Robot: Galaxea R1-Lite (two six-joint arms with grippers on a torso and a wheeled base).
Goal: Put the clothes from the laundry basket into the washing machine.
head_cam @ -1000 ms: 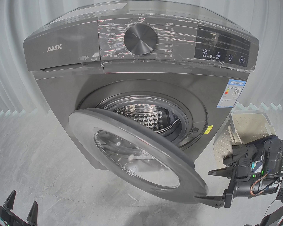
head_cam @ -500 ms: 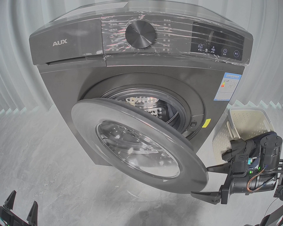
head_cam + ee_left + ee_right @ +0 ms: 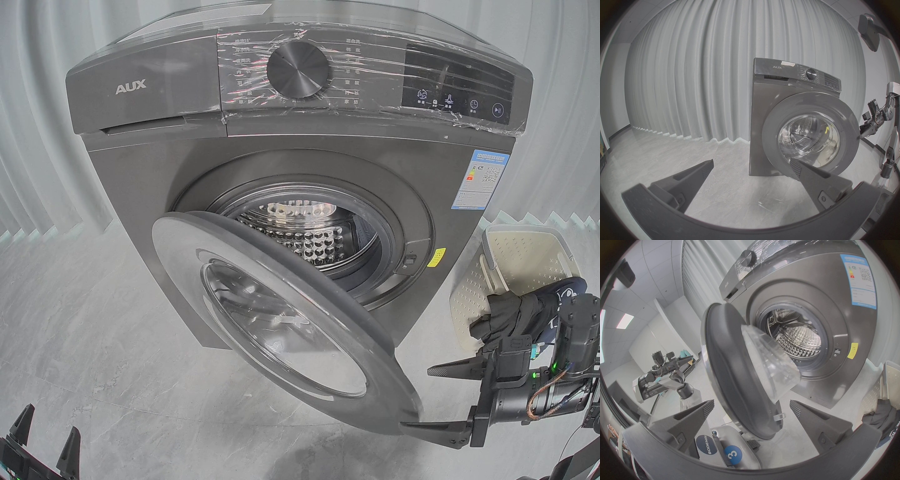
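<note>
The right claw [image 3: 417, 399] is spread wide at the rim of the open door [image 3: 178, 250]. Dark clothes [image 3: 509, 315] lie in the laundry basket [image 3: 531, 256] beside the washing machine [image 3: 144, 169], just behind that claw. The left claw [image 3: 49, 428] hangs spread, well apart.

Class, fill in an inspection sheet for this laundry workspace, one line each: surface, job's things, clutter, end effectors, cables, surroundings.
Surface: grey tiled floor, bare around the machine.
Job's things: washer with its door swung open; no clothing seen in the visible part of the drum. Cream basket to the washer's right, dark clothes draped over its rim.
Clutter: nothing seen.
End effectors: right end effector open, beside the door's edge, in front of the basket; contact unclear. Left end effector open, low on the left, holding nothing.
Cables: orange cable on the right wrist.
Surroundings: pale curtains behind the washer.
</note>
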